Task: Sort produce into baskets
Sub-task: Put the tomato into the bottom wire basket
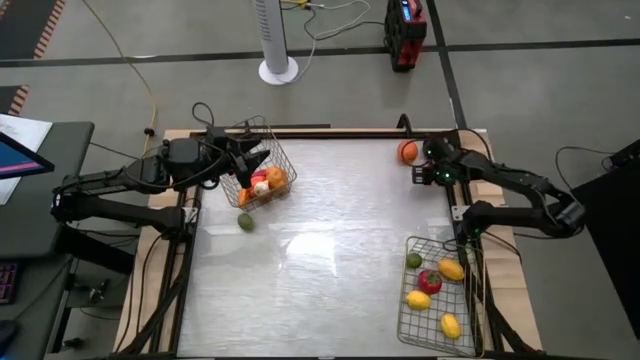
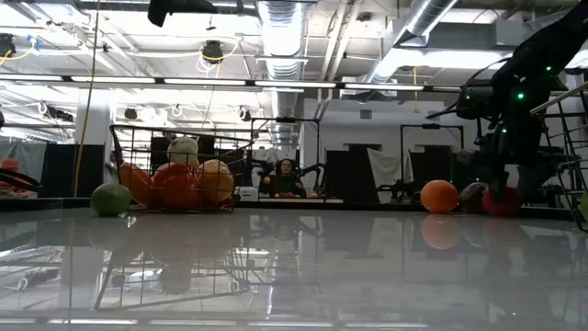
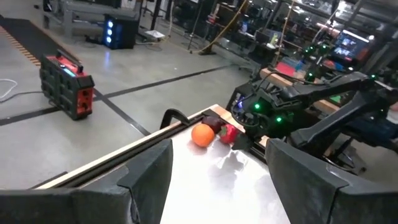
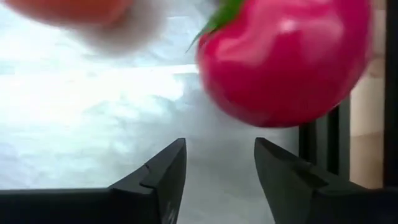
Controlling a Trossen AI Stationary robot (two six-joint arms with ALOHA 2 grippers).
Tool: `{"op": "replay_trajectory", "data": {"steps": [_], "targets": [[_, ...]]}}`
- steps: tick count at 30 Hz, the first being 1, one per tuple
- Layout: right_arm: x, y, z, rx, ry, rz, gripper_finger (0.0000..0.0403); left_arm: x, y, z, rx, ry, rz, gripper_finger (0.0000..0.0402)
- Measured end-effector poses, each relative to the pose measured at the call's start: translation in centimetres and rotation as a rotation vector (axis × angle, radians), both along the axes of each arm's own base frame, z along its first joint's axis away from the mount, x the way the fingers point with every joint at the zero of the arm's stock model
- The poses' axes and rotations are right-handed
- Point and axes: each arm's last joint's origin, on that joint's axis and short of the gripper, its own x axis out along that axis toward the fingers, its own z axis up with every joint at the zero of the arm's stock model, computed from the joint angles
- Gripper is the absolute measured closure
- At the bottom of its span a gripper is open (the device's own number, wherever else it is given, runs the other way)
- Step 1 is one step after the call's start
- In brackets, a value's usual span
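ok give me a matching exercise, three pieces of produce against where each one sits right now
Column one:
1. orange
2. green lime
3. red tomato

Column two:
a. on the table just outside the left basket
b. inside the right basket
c. far table corner, beside the right tool

Pairs: 1-c, 2-a, 3-b

Overhead, table-level, 2 wrist cameras.

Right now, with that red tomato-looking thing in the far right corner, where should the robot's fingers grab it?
Probably across the red fruit's round middle, coming straight down from above. It sits close beside the orange near the table's far edge, so a side approach looks crowded. The right gripper is right by it, its fingers apart with nothing between them.
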Motion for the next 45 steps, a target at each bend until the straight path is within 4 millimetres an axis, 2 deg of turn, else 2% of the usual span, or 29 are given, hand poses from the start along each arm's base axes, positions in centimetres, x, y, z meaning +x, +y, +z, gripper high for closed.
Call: {"op": "replay_trajectory", "data": {"steps": [7, 11, 18, 26, 30, 38, 45], "targets": [[1.5, 0.8, 0.9, 0.004, 0.001, 0.097, 0.0213, 0.1, -0.1, 0.0, -0.006, 0.000, -0.039, 0.0157], [1.6, 1.5, 1.3, 0.063, 0.044, 0.169, 0.0201, 0.1, -0.1, 0.0, -0.012, 0.000, -0.053, 0.0157], [0.5, 1.9, 1.9, 0.105, 0.148, 0.088, 0.0123, 0.1, -0.2, -0.1, -0.019, 0.000, -0.056, 0.0157], [0.0, 1.8, 3.9, -0.101, 0.015, -0.054, 0.0026, 0.1, -0.2, -0.1, -0.035, -0.006, -0.061, 0.0157], [-0.5, 1.8, 4.4, -0.170, 0.035, -0.100, 0.0006, 0.1, -0.2, -0.1, -0.043, -0.009, -0.069, 0.0157], [-0.5, 0.1, 3.4, -0.247, 0.043, -0.147, 0.0004, 0.1, -0.2, -0.1, -0.036, -0.006, -0.070, 0.0157], [0.1, -1.5, 1.5, -0.182, 0.101, -0.136, 0.0009, 0.1, -0.2, -0.1, -0.037, -0.007, -0.070, 0.0157]]}}
